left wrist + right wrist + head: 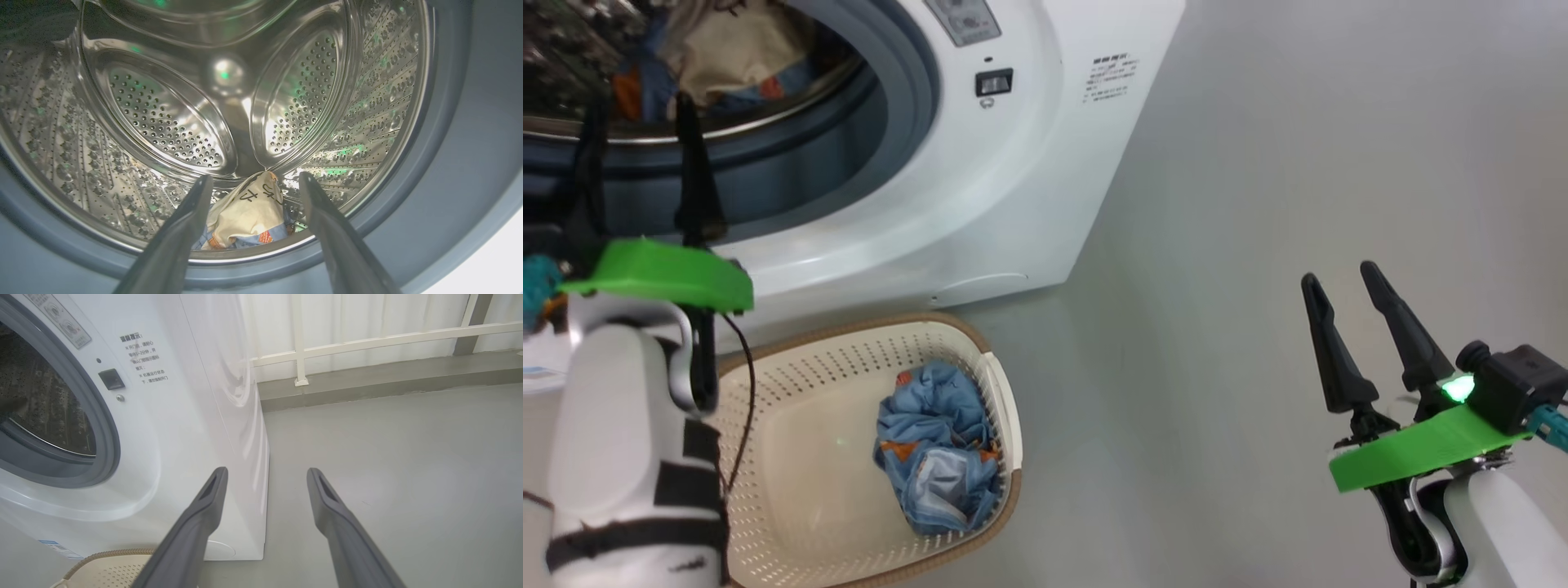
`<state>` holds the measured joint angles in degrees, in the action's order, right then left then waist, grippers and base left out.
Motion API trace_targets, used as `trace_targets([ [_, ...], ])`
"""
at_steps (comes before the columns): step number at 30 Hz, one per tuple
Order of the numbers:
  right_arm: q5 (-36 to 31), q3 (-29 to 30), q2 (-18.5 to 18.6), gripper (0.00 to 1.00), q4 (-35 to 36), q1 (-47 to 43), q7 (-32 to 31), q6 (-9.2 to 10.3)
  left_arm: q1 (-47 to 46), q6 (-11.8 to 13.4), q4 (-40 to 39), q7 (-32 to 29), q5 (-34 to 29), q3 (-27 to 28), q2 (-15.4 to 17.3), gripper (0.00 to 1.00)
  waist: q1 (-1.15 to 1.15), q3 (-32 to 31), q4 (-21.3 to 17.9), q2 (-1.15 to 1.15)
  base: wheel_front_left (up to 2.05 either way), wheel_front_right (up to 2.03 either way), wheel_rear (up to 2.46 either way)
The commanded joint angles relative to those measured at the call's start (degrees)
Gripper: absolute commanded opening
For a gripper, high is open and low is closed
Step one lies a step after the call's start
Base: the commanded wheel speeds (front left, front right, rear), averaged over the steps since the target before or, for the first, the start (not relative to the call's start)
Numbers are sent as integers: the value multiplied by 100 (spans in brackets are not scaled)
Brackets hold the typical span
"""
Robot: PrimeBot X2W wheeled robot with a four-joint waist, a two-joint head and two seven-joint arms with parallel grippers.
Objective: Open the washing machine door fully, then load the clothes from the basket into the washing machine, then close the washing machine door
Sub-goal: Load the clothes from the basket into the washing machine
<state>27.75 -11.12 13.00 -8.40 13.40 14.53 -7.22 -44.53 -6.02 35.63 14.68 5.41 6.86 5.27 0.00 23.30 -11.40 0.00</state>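
Observation:
The white washing machine (980, 204) stands with its steel drum (171, 122) exposed; the washing machine door is out of view. Some clothes lie at the drum bottom: a cream cloth with black characters (249, 208) over a bit of blue fabric. My left gripper (640, 106) is open at the drum mouth, fingers pointing in, nothing between them; the left wrist view shows it (255, 177) short of that cloth. More light-blue clothes (939, 441) lie bunched in the cream basket (1005, 392) on the floor before the machine. My right gripper (1339, 276) hangs open and empty over the floor at the right.
Grey floor (1258, 204) stretches to the right of the machine and basket. A white railing (367, 339) on a low kerb runs along the far wall. The basket's rim (110, 555) sits against the machine's front bottom corner.

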Motion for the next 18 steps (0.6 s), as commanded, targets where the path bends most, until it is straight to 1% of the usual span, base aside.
trace_targets([
  [1, -45, -82, 119, 100, 93, -159, 47, -26, 190, -36, -230, 32, 15, 116, 131, 100, 0, -211, 123, 0, 0, 0, 0],
  [9, -41, -57, 231, 100, 32, -465, 47, -26, 1069, -91, -741, 32, 26, 141, -46, 100, 0, -729, 275, 0, 0, 0, 0],
  [18, -38, 58, 336, 100, 33, -801, 47, -26, 1977, -110, -1262, 32, 64, 303, -150, 100, 0, -1153, 424, 0, 0, 0, 0],
])
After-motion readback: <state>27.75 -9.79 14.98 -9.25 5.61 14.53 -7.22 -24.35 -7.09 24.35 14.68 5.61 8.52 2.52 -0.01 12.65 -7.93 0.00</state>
